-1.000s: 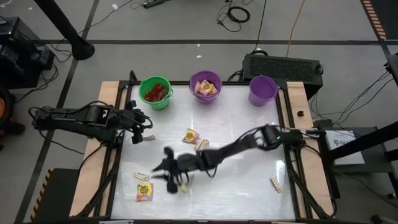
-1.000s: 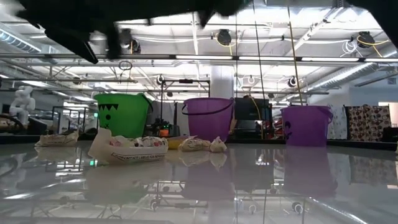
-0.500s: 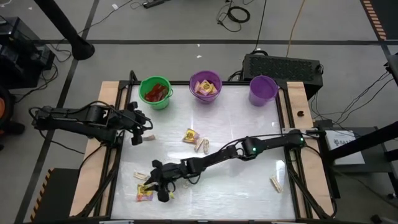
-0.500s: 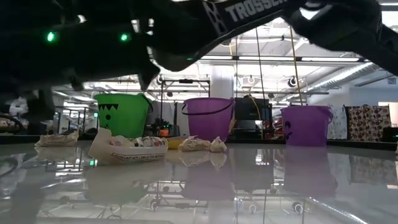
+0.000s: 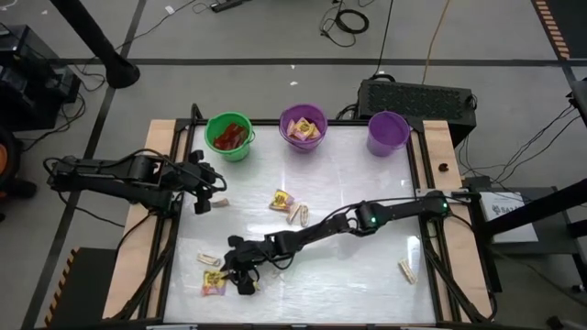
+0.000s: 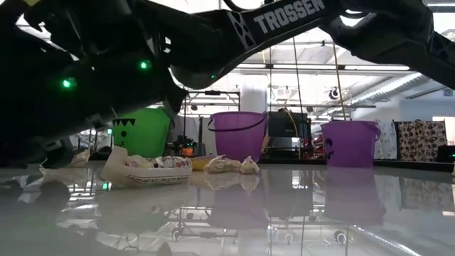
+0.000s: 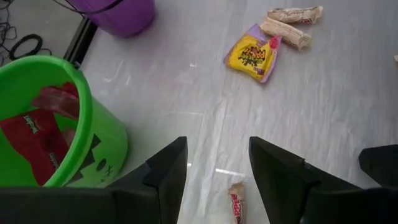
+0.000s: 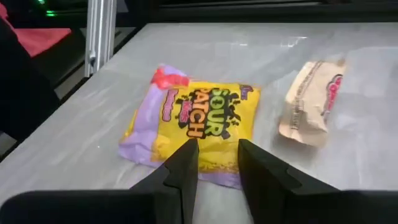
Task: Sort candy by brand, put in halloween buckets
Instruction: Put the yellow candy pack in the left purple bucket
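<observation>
White tabletop: the right gripper [image 5: 240, 280], fingers parted and empty, hangs over a yellow candy packet [image 8: 196, 127] near the front-left corner, a tan piece [image 8: 313, 101] beside it. The left gripper [image 5: 209, 190] waits open near the green bucket [image 5: 229, 137]; purple bucket [image 5: 304, 127] and lavender bucket [image 5: 388, 132] line the far edge.

Yellow candy packet [image 8: 196, 127] flat on table, tan piece [image 8: 311, 102] beside, green bucket [image 5: 229, 137] holding red packets
</observation>
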`<control>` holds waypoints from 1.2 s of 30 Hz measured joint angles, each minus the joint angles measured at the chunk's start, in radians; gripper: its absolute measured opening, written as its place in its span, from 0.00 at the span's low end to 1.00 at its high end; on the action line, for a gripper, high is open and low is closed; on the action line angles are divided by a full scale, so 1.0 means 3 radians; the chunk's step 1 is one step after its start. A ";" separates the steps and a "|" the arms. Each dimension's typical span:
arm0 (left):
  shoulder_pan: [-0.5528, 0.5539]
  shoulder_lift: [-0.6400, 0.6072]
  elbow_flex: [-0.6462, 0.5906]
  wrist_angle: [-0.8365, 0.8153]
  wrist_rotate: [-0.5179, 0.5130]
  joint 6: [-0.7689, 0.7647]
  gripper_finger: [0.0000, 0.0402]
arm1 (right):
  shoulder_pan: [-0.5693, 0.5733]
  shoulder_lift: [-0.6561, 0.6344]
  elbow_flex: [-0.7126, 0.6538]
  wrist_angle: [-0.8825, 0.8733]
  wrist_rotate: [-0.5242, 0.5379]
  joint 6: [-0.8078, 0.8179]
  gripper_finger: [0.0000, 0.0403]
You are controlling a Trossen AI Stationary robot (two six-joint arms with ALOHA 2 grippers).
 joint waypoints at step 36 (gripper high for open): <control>0.0000 -0.0005 0.0000 -0.0014 0.0069 0.0001 0.45 | 0.0050 -0.0795 -0.0010 -0.2200 0.0631 0.0736 0.10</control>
